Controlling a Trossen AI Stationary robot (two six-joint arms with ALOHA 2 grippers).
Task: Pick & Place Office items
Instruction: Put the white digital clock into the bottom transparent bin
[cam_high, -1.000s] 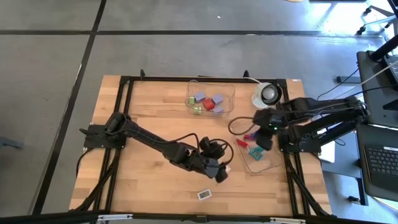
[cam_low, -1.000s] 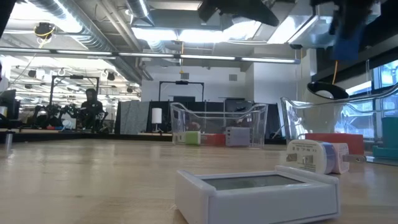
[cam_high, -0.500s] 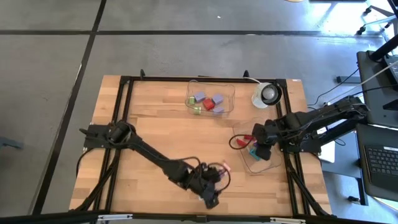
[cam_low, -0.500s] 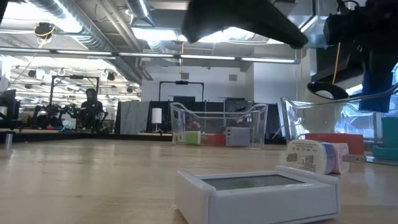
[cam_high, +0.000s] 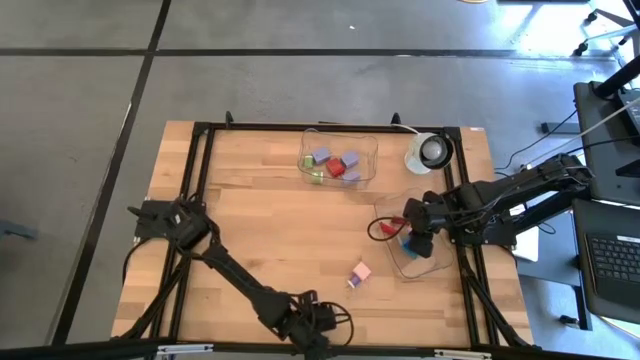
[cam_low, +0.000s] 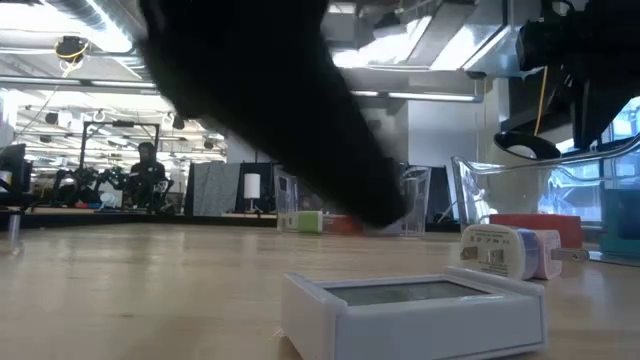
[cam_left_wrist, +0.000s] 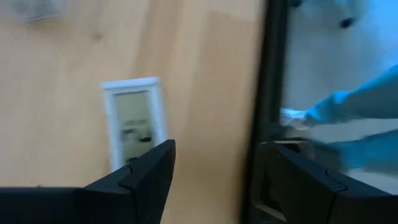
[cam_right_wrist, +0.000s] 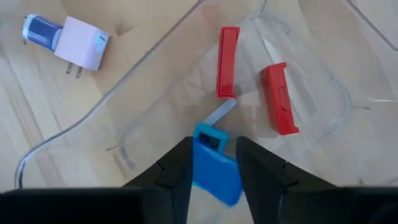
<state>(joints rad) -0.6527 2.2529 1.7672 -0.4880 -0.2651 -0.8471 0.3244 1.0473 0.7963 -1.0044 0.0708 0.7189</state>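
My right gripper (cam_high: 413, 240) (cam_right_wrist: 214, 149) is part open above a blue piece (cam_right_wrist: 214, 163) in the near clear tub (cam_high: 432, 262). Two red pieces (cam_right_wrist: 227, 53) (cam_right_wrist: 278, 99) lie on the tub's floor. A pink plug block with a blue end (cam_high: 358, 272) (cam_right_wrist: 79, 42) (cam_low: 510, 250) lies flat on the table left of that tub. My left gripper (cam_high: 318, 342) (cam_left_wrist: 214, 165) is open at the table's near edge, beside a flat white box (cam_left_wrist: 132, 121) (cam_low: 415, 310) that lies on the wood. In the high view, my left arm hides the box. My right gripper holds its two fingers apart and does not pinch the blue piece. The fingers come from above and point down into the tub. The piece is below the fingertips. I cannot tell whether it touches the tub's floor.
A second clear tub (cam_high: 340, 158) at the far middle holds several lavender, red and green pieces. A round white-and-black object (cam_high: 430, 152) stands at the far right. Black frame rails (cam_high: 205, 180) run along the table's edges. My left arm (cam_low: 270, 110) crosses the low view.
My left gripper has swept from beside the pink plug block toward the table's near edge, past the white box, and the block now lies uncovered. My right gripper has moved toward the near edge and down over the near tub with the blue piece, then opened and let it go.
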